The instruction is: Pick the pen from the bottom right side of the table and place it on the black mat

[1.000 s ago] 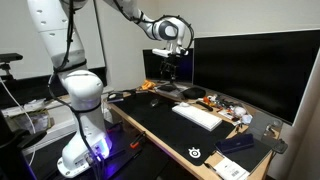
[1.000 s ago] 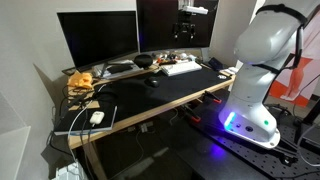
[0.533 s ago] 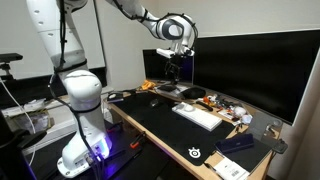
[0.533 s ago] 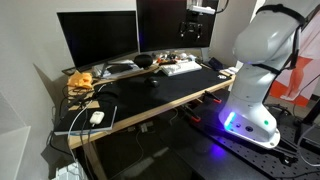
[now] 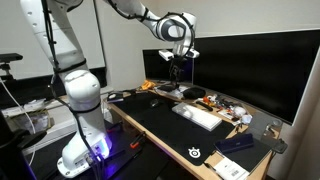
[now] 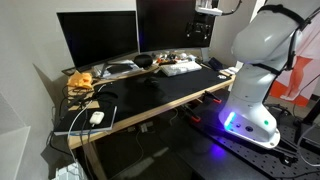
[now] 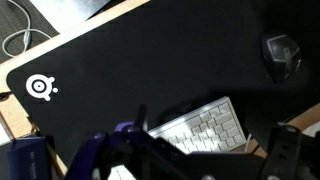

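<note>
My gripper [image 5: 178, 62] hangs high above the far part of the table [image 5: 124, 120], in front of the monitors; it also shows in an exterior view [image 6: 203, 32]. In the wrist view its two fingers [image 7: 212, 150] stand wide apart with nothing between them. Below lies the black mat [image 7: 150, 70] with its white round logo [image 7: 40, 87]. The mat covers most of the table in both exterior views [image 5: 160, 125] [image 6: 150, 97]. I cannot make out the pen in any view.
A white keyboard [image 5: 197, 116] [image 7: 205, 128] and a dark mouse [image 7: 281, 52] [image 6: 152, 82] lie on the mat. Two large monitors [image 5: 250, 65] stand along the back. A small dark pad with white cards [image 5: 236, 146] sits near the table's end. Clutter and cables [image 6: 85, 82] fill one corner.
The arm has carried the gripper a little sideways along the monitors. Nothing on the table has moved.
</note>
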Available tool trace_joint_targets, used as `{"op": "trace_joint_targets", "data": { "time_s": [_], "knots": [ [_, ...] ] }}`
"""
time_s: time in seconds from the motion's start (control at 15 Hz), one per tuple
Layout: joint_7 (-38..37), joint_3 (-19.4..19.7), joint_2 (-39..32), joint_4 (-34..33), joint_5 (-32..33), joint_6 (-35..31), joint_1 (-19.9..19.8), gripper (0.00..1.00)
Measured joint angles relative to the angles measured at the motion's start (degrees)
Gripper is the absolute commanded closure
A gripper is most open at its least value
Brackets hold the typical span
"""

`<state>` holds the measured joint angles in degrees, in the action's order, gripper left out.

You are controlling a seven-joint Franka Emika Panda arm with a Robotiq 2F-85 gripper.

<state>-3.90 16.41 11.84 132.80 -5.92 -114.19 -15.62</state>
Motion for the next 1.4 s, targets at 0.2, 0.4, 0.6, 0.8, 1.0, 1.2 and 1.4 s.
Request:
{"op": "trace_joint_targets", "data": {
  "time_s": [0.2,0.4,0.6,0.8,1.0,1.2,1.4],
  "knots": [
    [0.0,-0.1,-0.3,-0.1,0.0,0.0,0.1,0.0],
    [0.0,-0.1,-0.4,-0.1,0.0,0.0,0.1,0.0],
    [-0.1,-0.1,-0.6,-0.1,0.3,-0.2,0.1,0.0],
    [-1.0,0.2,-0.6,0.0,1.6,-1.3,-0.8,0.0],
    [-1.1,1.8,-0.6,0.0,3.5,-2.2,-2.8,0.0],
    [-1.1,4.0,-0.6,0.0,4.1,-2.5,-5.1,0.0],
    [-1.1,6.1,-0.7,0.1,4.2,-2.5,-6.9,0.0]
  ]
}}
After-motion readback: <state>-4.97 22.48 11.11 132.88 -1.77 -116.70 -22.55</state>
